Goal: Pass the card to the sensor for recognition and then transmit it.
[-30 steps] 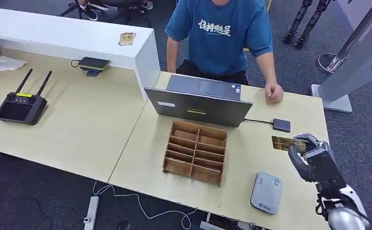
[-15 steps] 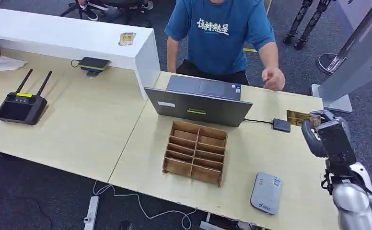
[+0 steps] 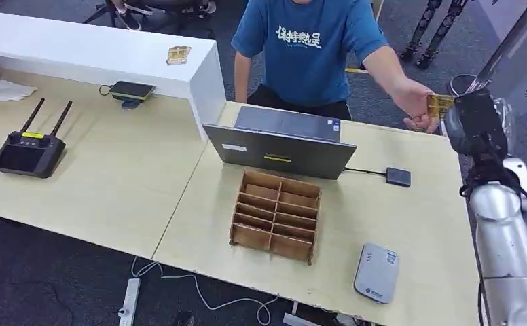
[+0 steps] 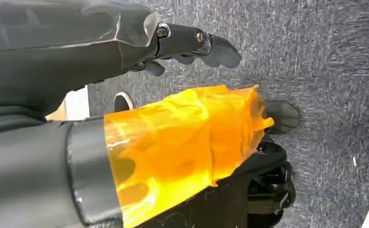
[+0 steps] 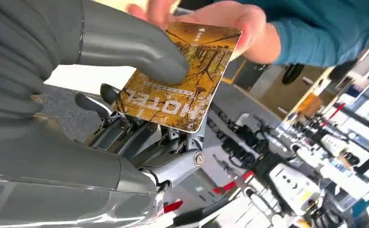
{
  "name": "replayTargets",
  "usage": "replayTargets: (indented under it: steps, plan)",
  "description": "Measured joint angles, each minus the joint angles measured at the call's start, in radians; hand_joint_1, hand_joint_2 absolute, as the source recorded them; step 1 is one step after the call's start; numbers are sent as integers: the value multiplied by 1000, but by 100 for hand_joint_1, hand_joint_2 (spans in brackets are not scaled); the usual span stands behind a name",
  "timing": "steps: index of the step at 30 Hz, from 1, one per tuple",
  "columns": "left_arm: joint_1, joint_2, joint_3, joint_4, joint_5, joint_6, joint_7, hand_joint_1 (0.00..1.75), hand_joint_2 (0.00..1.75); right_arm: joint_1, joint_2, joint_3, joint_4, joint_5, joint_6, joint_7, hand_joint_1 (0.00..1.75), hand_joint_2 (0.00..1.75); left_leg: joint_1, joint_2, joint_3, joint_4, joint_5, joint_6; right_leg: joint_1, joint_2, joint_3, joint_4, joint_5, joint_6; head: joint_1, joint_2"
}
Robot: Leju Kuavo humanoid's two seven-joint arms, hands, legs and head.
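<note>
head view | my right hand [image 3: 475, 122] pinches the golden-brown printed hotel card [image 3: 440, 105]; person's hand [image 3: 415, 107] touching its far end | left hand [image 4: 192, 45] hanging, fingers loosely apart, holding nothing

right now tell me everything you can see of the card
The card is a thin, flat, rigid-looking rectangle with rounded corners, printed with a golden-brown scene of bare trees and the word HOTEL in pale letters. The right hand holds it raised past the table's far right corner, its thick grey thumb pressed on the printed face with darker fingers behind. A person's hand has reached in and touches the card's far end.
</note>
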Motion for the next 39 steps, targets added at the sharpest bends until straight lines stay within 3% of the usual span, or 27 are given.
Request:
replayTargets:
  steps: [6,14,15,16,17,39]
  plan:
    - [-9,1,-22,0,-20,-6,17,0,0,-91,66,23,122,93,-38,31,175,175,0,-1,0,0,0,0,0,-1,0,0,0,0,0,0]
    - [-13,2,-44,0,-34,-9,33,0,0,-135,127,44,223,178,-80,58,169,175,0,-1,0,0,0,0,0,-2,0,0,0,0,0,0]
    - [-13,2,-46,0,-34,-9,33,0,0,-136,131,44,229,178,-81,57,112,175,0,-1,0,0,0,0,0,-2,0,0,0,0,0,0]
    - [-14,3,-48,0,-35,-9,34,0,0,-137,135,44,236,179,-83,56,9,175,0,-2,-1,0,0,0,0,-2,0,0,0,0,0,0]
    - [-14,3,-50,0,-35,-9,36,0,0,-137,138,44,243,187,-83,54,0,175,0,-2,-1,0,0,0,0,-2,0,0,0,0,0,0]
    - [-16,4,-53,0,-37,-4,42,0,0,-121,157,-17,234,265,-104,19,0,175,0,-1,0,0,0,0,0,-1,0,0,0,0,0,0]
